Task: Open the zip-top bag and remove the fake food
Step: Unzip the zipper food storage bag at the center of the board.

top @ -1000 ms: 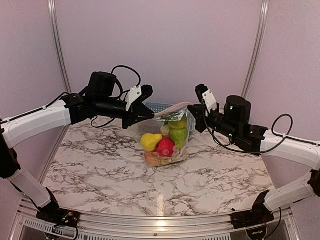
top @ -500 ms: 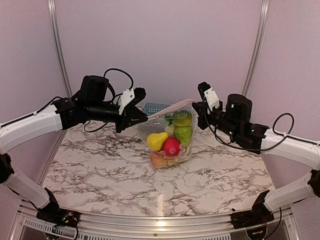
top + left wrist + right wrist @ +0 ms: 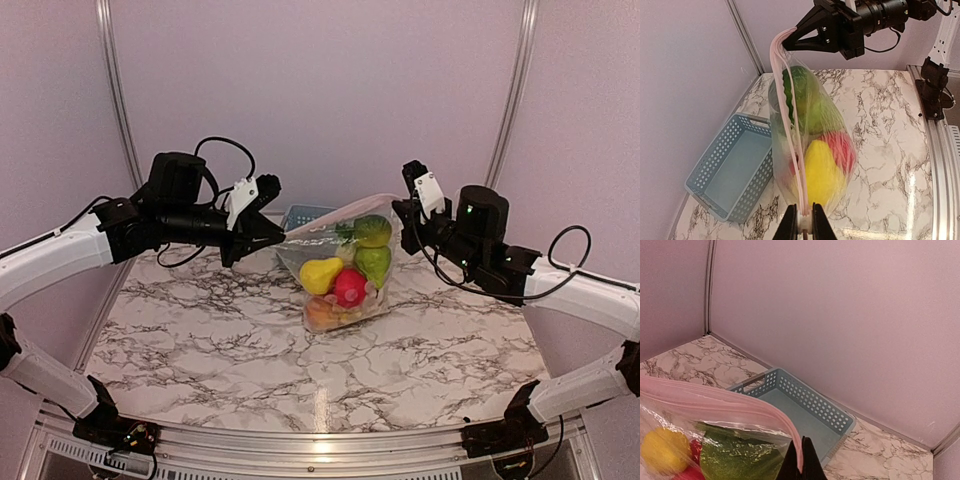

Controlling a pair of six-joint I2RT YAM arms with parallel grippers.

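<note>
The left gripper [image 3: 283, 236] and the right gripper [image 3: 398, 212] are each closed on one end of the pink zipper strip [image 3: 715, 399] of the clear thin plastic bag [image 3: 340, 270], which hangs between them with the glossy toy fruits [image 3: 347, 285] inside. I think a slow, even pull apart is best.

White arms [image 3: 50, 262], black joints [image 3: 175, 180], seemingly black cables [image 3: 222, 142]

Pale lilac walls [image 3: 330, 90] on three sides, plain and evenly lit. Two vertical aluminium posts [image 3: 112, 100] at the back corners. White marble-patterned surface [image 3: 250, 340] with grey veining; a soft glare patch [image 3: 322, 405] near the front metal rail [image 3: 300, 452].
</note>
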